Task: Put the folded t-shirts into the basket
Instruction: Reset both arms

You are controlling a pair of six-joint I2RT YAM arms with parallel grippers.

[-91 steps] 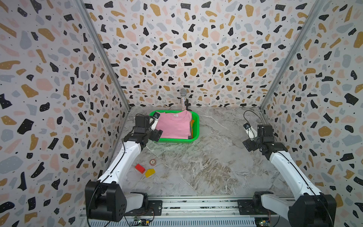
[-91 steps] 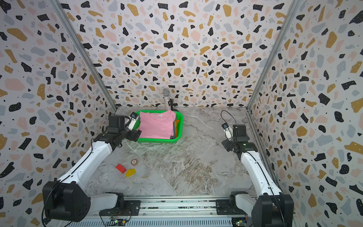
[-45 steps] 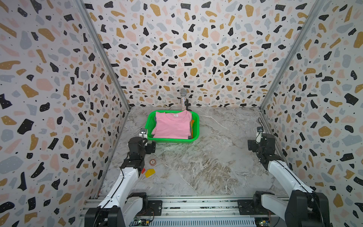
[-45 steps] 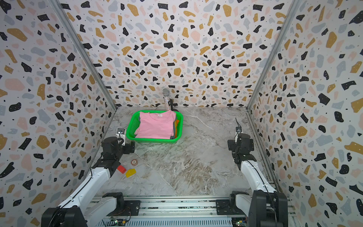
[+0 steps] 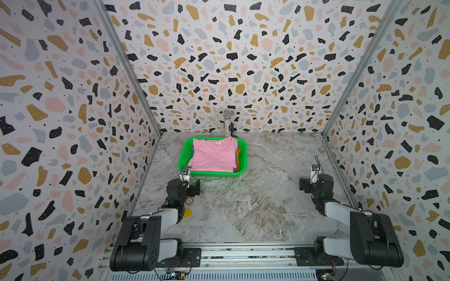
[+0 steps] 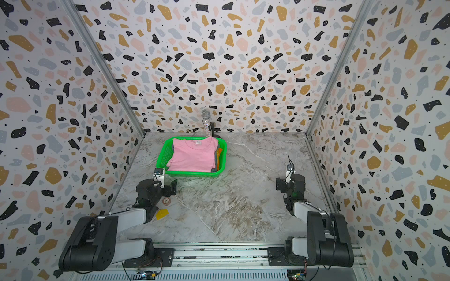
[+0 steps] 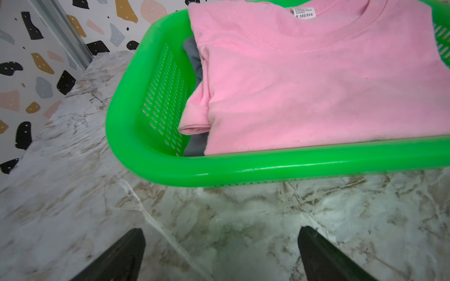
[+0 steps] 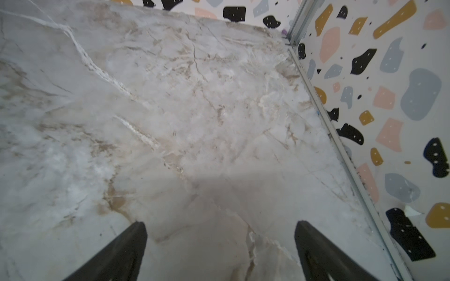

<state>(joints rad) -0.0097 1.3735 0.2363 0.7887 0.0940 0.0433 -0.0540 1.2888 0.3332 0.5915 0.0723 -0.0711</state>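
Note:
The green basket (image 5: 211, 173) stands at the back of the marble table, seen in both top views (image 6: 194, 174). A light pink folded t-shirt (image 7: 316, 85) lies on top of the pile inside it (image 5: 214, 155). Under it a grey-blue shirt's edge (image 7: 192, 54) shows, and an orange edge (image 5: 239, 155) shows at the pile's right side. My left gripper (image 7: 220, 233) is open and empty, low over the table just short of the basket's front left corner (image 5: 187, 185). My right gripper (image 8: 220, 227) is open and empty above bare marble near the right wall (image 5: 314, 183).
A glittery microphone (image 5: 227, 121) stands upright behind the basket at the back wall. A small round disc (image 5: 189, 201) and a yellow piece (image 5: 187, 214) lie beside the left arm. Patterned walls close in three sides; a metal rail (image 5: 243, 253) runs along the front.
Both arms have drawn back toward the front rail and folded low. The left gripper left the basket's left rim for the table before its front left corner. Both stayed open.

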